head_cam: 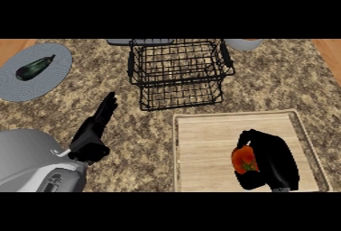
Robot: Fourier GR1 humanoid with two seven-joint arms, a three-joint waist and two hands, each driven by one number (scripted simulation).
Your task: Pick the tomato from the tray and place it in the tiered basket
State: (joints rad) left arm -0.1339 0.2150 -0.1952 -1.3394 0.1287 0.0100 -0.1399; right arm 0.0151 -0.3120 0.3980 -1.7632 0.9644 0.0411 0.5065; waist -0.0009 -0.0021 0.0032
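Your right hand [269,160] is curled around the tomato [244,161], which sits low over the wooden tray [200,149]. Treat the tomato as light, smooth-skinned and soft: it likely bruises and slips, so cradle its round sides. The tiered basket [178,72] stands beyond the hand and to its left. Your left hand [93,131] rests with straight fingers over the counter [279,81].

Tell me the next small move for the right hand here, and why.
Probably a lift straight up. The right hand is curled round the tomato, which sits low over the wooden tray, so the grasp looks made but the carry has not begun. The tiered basket stands beyond the tray's far edge, so height seems needed before moving toward it. The left hand rests open at the left.
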